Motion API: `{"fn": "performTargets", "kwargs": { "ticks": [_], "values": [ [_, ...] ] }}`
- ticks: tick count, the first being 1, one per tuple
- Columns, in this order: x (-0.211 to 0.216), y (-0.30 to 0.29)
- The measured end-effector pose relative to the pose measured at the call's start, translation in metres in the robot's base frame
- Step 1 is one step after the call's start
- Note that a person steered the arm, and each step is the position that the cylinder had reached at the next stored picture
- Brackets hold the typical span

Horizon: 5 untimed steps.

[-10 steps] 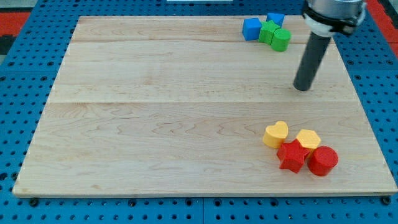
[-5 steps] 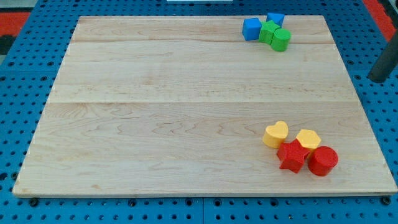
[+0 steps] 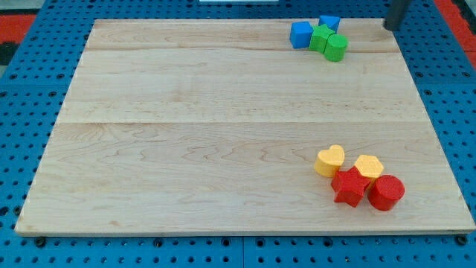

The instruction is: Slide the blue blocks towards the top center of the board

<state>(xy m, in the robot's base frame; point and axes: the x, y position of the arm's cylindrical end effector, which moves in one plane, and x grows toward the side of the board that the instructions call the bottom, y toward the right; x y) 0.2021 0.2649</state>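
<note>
My tip shows at the view's top right, at the board's top right corner, with only a short dark stub of the rod in the picture. This end effector is a plain rod with no jaws, so it holds nothing and touches no block. It stands to the right of the blue and green cluster, clearly apart from it.

The 2 blue blocks sit near the board's top edge, right of centre. The blue block on the left looks roughly cubic and touches the left side of a green block. The smaller blue block lies just behind the green pair, towards the view's top. A green cylinder presses against the lower right of the first green block.

Well apart, at the view's lower right, 4 blocks huddle: a yellow heart, a second yellow block just to its right, a red star below and between them, and a red cylinder at the right end.

The board rests on a blue pegboard bench.
</note>
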Motion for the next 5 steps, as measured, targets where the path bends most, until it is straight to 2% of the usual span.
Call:
{"fn": "performTargets", "kwargs": {
  "ticks": [1, 3, 5],
  "values": [
    [-0.004, -0.063],
    [0.058, -0.172],
    [0.057, -0.225]
  ]
}}
